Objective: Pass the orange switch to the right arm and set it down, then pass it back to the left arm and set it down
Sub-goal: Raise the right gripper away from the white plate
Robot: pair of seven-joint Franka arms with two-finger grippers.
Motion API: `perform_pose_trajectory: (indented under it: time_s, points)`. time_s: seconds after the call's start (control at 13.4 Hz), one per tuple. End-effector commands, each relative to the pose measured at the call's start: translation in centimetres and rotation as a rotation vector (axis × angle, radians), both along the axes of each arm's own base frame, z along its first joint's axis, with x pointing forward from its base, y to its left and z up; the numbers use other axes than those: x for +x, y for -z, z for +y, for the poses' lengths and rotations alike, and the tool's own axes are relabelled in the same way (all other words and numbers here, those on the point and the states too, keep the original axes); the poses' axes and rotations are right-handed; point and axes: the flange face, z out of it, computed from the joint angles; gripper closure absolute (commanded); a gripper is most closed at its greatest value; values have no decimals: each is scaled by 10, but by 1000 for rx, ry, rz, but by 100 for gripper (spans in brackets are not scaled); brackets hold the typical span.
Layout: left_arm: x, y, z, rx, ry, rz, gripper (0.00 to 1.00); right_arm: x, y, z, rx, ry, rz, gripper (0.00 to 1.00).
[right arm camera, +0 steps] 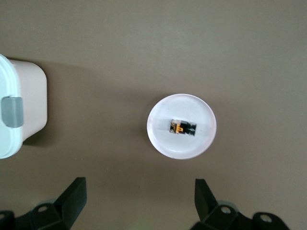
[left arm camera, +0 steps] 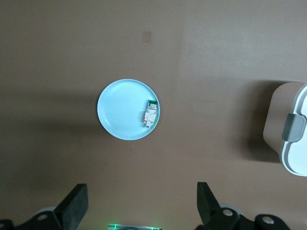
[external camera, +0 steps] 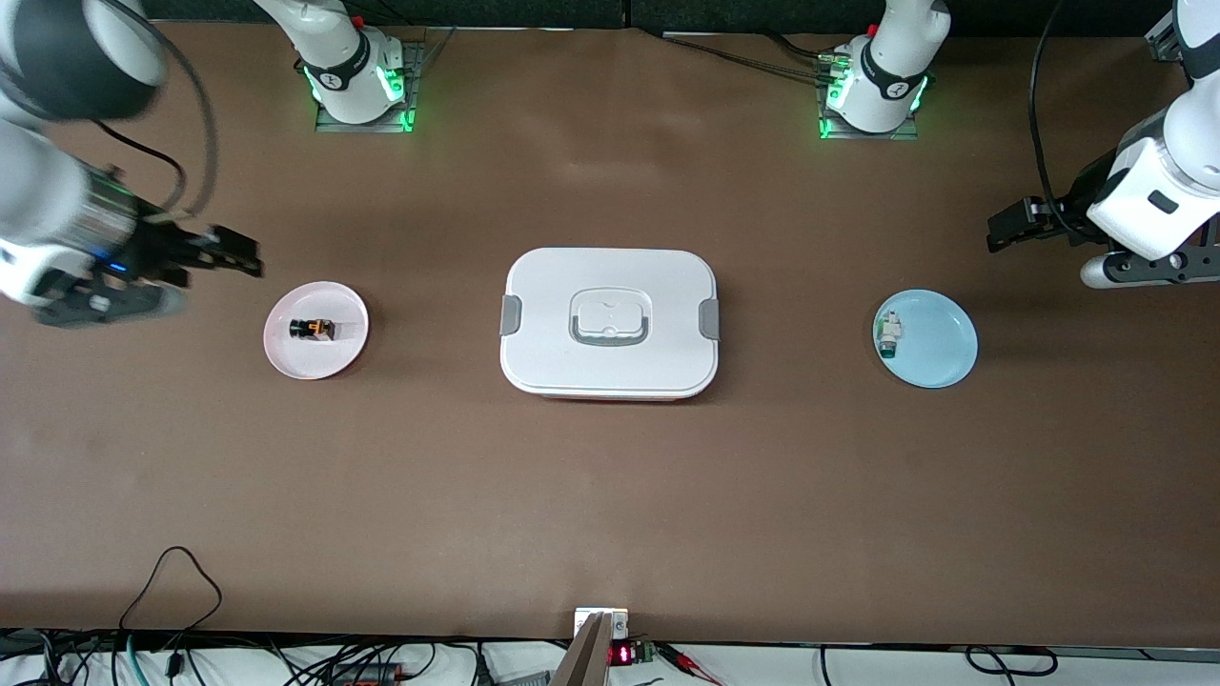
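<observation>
Here, in the front view, the tiny black orange-faced switch (external camera: 313,330) lies on a small round pink plate (external camera: 315,330) left of centre. The large white lidded box (external camera: 610,323) sits mid-frame on the brown bench (external camera: 610,495). A round blue plate (external camera: 926,338) at right carries a small white-and-green component (external camera: 888,335).

The left pincer (external camera: 1012,226) hangs at right, the right pincer (external camera: 229,252) at upper left.

In the left wrist view, the left pincer (left arm camera: 142,203) gapes wide above the blue plate (left arm camera: 124,108).

In the right wrist view, the right pincer (right arm camera: 140,199) gapes wide; the switch (right arm camera: 182,128) sits mid-plate.
</observation>
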Motion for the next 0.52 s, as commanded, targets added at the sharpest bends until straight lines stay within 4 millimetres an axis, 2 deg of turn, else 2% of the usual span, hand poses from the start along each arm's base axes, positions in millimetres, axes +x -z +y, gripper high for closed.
perform_pose_trajectory:
  time_s: [0.0, 0.15, 0.22, 0.37, 0.45]
  points:
    - [1, -6, 0, 10, -3, -6, 0, -2, -45, -11, -15, 37, -46, 0]
    - [0, -6, -4, 10, 2, -6, 0, 1, -40, -50, -124, 102, -49, 0]
    - [1, -6, -3, 10, 0, -6, 0, 0, -39, -57, -161, 136, -42, 0]
    - [2, -7, -3, 9, 12, -17, 0, -5, -37, -86, -164, 301, -7, 0]
    - [2, -7, -6, 8, 17, -20, 0, -7, -36, -95, -164, 302, 9, 0]
